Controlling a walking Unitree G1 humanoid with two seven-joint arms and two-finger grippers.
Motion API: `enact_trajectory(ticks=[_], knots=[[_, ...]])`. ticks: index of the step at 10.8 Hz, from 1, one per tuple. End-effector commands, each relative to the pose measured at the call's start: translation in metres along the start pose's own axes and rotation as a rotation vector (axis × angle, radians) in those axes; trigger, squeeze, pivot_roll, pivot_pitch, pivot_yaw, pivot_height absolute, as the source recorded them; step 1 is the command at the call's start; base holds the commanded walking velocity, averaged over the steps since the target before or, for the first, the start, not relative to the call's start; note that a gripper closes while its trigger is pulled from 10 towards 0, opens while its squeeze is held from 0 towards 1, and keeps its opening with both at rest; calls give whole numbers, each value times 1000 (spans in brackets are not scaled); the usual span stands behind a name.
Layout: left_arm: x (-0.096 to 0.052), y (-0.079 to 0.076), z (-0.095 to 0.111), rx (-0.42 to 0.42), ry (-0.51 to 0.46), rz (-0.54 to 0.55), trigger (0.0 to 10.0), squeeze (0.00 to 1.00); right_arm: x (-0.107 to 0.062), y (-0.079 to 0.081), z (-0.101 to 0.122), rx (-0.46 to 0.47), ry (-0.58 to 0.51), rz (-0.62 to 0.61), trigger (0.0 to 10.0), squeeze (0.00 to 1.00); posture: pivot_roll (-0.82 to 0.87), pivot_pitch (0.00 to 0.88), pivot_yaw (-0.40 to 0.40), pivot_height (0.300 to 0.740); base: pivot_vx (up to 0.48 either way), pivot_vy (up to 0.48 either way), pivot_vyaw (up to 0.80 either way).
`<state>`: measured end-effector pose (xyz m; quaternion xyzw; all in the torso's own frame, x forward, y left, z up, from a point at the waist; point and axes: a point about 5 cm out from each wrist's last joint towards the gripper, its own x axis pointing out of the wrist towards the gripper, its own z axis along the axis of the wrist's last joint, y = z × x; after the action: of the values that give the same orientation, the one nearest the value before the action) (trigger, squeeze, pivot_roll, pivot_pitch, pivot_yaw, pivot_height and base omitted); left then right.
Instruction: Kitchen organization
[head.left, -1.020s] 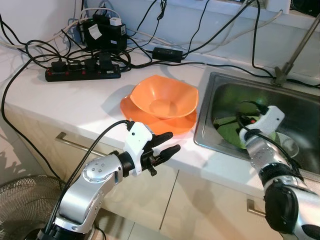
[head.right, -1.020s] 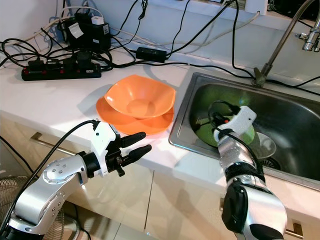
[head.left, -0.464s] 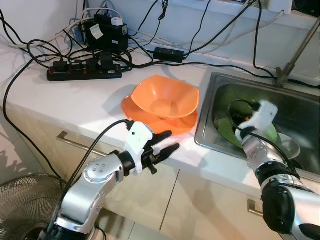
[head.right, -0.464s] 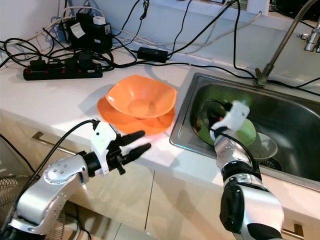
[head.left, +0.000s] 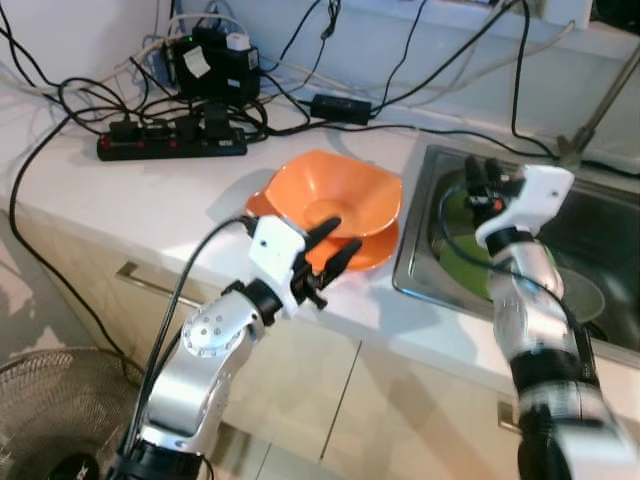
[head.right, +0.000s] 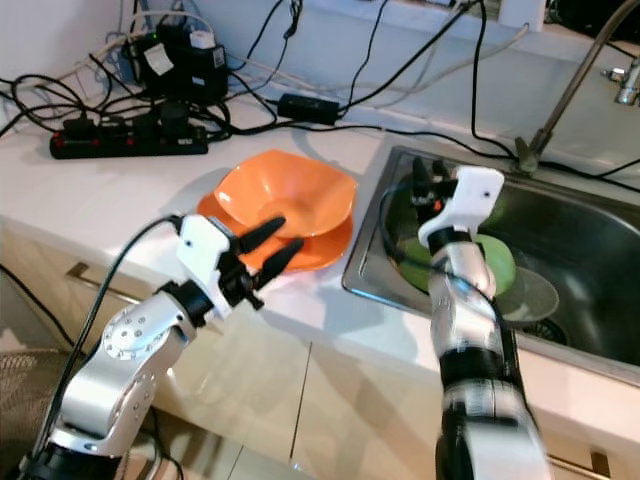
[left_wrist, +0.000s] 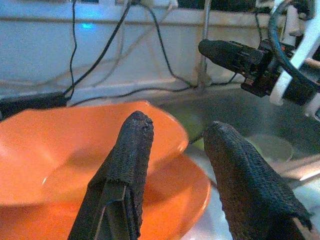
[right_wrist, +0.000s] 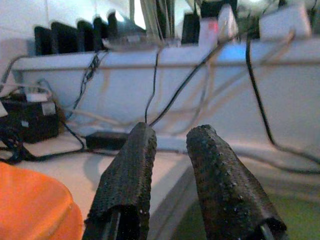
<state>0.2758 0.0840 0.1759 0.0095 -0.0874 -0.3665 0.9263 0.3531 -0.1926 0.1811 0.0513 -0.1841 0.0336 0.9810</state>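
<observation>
Approach step: I hold left gripper (head.left: 328, 250) parted, empty, at orange bowl (head.left: 335, 193) rim; right gripper (head.right: 428, 184) parted over sink (head.right: 580, 225). Next: straddle rim, clamp.

You see a glossy orange bowl (head.left: 333, 200) stacked on a matching smooth orange plate (head.left: 372, 249), plastic by the look of them, near the front edge of a matt white counter (head.left: 130, 195). The sink (head.left: 612, 240) beside them is brushed metal with a dull sheen. Both grippers' fingers (left_wrist: 127, 165) wear rough, pebbled black pads; the arms (head.left: 215, 335) are satin silver.
</observation>
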Motion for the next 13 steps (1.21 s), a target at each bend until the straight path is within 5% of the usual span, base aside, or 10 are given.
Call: enact_trajectory(ticks=[1,3,4,6,13], knots=[[2,-3,8,21,-43,13,10000,0,-4,2,16,-51,-73,0,10000,0,195,11,-69,740,0,0,0],[4,19,25,121,-124,226,10000,0,-21,18,24,-93,-135,16,10000,0,185,1,-59,740,0,0,0],[4,30,30,142,-155,317,10000,0,-29,24,14,-10,-100,0,10000,0,184,0,-54,740,0,0,0],[3,55,26,173,-176,504,10000,0,-41,48,-10,-33,-17,37,10000,0,184,0,-44,740,0,0,0],[24,49,9,228,-198,545,10000,0,-25,74,-15,-57,-43,66,10000,0,184,0,-43,740,0,0,0]])
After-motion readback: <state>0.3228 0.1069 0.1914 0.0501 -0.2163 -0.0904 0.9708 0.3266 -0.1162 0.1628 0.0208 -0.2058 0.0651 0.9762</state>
